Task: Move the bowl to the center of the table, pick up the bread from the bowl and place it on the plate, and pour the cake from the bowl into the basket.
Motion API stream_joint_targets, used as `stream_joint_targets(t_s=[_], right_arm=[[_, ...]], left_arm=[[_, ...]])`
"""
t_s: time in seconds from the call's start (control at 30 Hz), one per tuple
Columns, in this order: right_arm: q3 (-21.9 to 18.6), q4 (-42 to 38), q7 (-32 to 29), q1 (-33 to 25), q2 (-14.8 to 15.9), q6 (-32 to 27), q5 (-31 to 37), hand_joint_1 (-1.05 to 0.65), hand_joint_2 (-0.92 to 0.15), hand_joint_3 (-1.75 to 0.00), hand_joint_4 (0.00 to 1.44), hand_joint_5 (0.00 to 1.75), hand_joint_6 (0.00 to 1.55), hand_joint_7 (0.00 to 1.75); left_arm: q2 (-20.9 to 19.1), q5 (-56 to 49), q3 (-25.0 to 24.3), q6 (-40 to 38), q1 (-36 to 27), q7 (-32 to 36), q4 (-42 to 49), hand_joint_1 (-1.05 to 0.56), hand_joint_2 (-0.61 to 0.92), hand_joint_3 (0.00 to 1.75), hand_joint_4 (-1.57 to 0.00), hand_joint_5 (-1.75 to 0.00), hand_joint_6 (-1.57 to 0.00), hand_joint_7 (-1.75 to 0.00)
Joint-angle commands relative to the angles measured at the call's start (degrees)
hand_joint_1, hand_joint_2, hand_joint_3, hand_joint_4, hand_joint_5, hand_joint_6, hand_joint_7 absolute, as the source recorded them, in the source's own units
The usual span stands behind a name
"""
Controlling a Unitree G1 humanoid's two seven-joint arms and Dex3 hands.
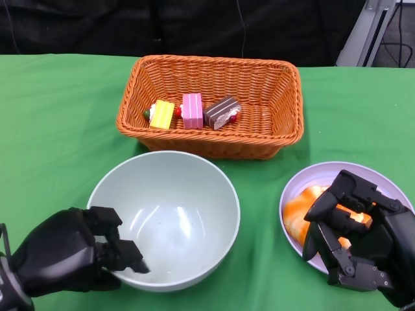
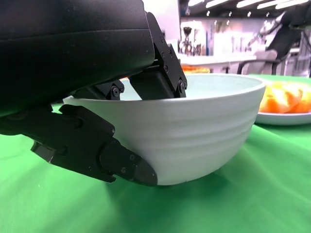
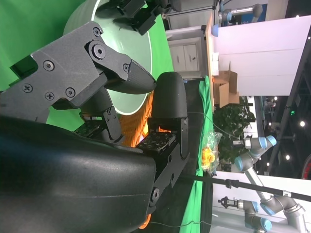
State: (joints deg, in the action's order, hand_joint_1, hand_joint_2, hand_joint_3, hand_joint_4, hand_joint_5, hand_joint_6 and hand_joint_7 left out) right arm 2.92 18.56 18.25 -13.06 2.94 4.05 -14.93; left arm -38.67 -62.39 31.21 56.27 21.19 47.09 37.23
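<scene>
The pale green bowl (image 1: 188, 214) stands empty at the table's near middle. My left hand (image 1: 71, 249) is opening at its near-left rim, fingers inside and thumb against the outer wall (image 2: 194, 131). In the orange wicker basket (image 1: 259, 139) behind it lie a yellow cake (image 1: 161, 114), a pink cake (image 1: 192, 110) and a brown cake (image 1: 222, 112). The orange bread (image 1: 298, 210) lies on the lilac plate (image 1: 337, 170) at the right. My right hand (image 1: 363, 236) hangs over the plate's near right with fingers loosely curved and apart, partly hiding the bread; nothing shows in its grasp.
Green cloth covers the table. The basket's front wall is close behind the bowl, and the plate lies a short gap to the bowl's right. The table's far edge runs behind the basket, with dark background and a grey stand beyond.
</scene>
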Motion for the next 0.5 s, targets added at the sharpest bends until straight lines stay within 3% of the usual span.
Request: stream_joint_targets(t_s=[0.03, 0.1, 0.17, 0.2, 0.5], right_arm=[[-0.2, 0.3, -0.2, -0.4, 0.6, 0.6, 0.3, -0.09, -0.55, -1.1, 0.69, 1.69, 0.61, 1.44], [-0.1, 0.3, -0.1, -0.4, 0.6, 0.5, 0.2, -0.09, -0.55, -1.1, 0.69, 1.69, 0.61, 1.43], [-0.1, 0.5, -0.2, -0.5, 0.4, 0.1, 0.0, -0.09, -0.55, -1.09, 0.69, 1.69, 0.61, 1.43], [-0.1, 0.6, -0.3, -0.5, 0.4, 0.0, 0.1, -0.09, -0.55, -1.09, 0.69, 1.69, 0.61, 1.43], [0.1, 1.1, -0.4, -1.0, 0.4, 0.4, 0.7, -0.08, -0.55, -1.09, 0.7, 1.69, 0.61, 1.44]], left_arm=[[-2.3, 7.2, -0.7, 1.3, -2.1, -10.9, -1.8, -0.83, 0.92, 0.14, -0.46, -0.13, -0.5, -0.01], [-2.9, 11.9, -1.5, 1.4, -3.5, -17.4, -3.3, -0.93, 0.92, 0.17, -0.35, -0.06, -0.38, 0.0], [-3.7, 19.0, -2.1, 1.3, -5.3, -25.5, -5.0, -1.02, 0.92, 0.24, -0.08, -0.01, -0.11, 0.0], [-4.2, 22.3, -2.6, 0.8, -6.3, -29.5, -6.3, -1.04, 0.92, 0.26, -0.04, -0.01, -0.06, 0.0], [-6.8, 46.4, -7.3, -6.8, -14.2, -56.4, -19.8, -1.05, 0.92, 0.28, 0.0, 0.0, -0.02, 0.0]])
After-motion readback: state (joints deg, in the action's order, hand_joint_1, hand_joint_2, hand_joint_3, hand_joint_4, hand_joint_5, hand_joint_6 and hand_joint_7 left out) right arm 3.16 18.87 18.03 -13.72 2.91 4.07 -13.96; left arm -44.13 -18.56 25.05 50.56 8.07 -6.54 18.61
